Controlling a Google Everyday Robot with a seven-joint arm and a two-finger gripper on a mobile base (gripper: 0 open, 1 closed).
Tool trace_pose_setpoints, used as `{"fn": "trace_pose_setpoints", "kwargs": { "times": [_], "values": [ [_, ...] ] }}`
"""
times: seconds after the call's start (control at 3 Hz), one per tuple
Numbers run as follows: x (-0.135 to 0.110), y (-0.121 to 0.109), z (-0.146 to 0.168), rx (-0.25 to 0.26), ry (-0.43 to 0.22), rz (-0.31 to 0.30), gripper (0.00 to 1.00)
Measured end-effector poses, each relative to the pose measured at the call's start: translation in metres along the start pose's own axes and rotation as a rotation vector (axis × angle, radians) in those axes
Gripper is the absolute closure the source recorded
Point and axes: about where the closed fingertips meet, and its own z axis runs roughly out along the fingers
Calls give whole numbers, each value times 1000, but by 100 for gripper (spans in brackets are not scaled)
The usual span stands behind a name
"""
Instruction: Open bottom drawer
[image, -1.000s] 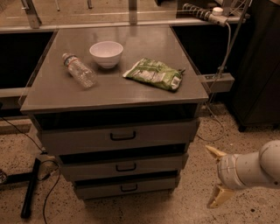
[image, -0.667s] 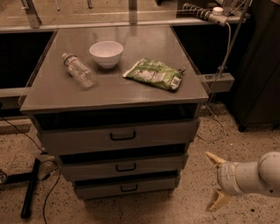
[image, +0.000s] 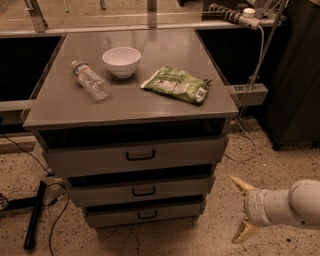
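Note:
The bottom drawer (image: 145, 214) is the slimmest grey front, lowest of three in the cabinet, shut, with a small black bar handle (image: 147, 215) at its centre. Above it are the mid-sized drawer (image: 142, 190) and the tallest drawer (image: 137, 155). My gripper (image: 240, 210) is at the lower right, low over the floor, right of the cabinet and apart from it. It is open and empty, with its two tan fingers (image: 241, 185) spread and pointing left toward the drawers.
On the cabinet top (image: 60, 107) are a white bowl (image: 121, 61), a plastic bottle (image: 91, 80) lying down and a green snack bag (image: 177, 85). A black bar (image: 35, 215) and cables lie on the speckled floor at left. A dark cabinet (image: 295, 75) stands at right.
My gripper and arm have sunk a little lower and drawn slightly to the left. The drawers and the things on top have not moved.

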Motion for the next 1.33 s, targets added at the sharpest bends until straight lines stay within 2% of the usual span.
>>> {"fn": "trace_pose_setpoints", "kwargs": {
  "times": [0.67,1.0,1.33],
  "values": [
    [24,16,67,23,-49,-64,0],
    [49,25,109,12,-58,-44,0],
    [71,32,128,-6,-62,33,0]
  ]
}}
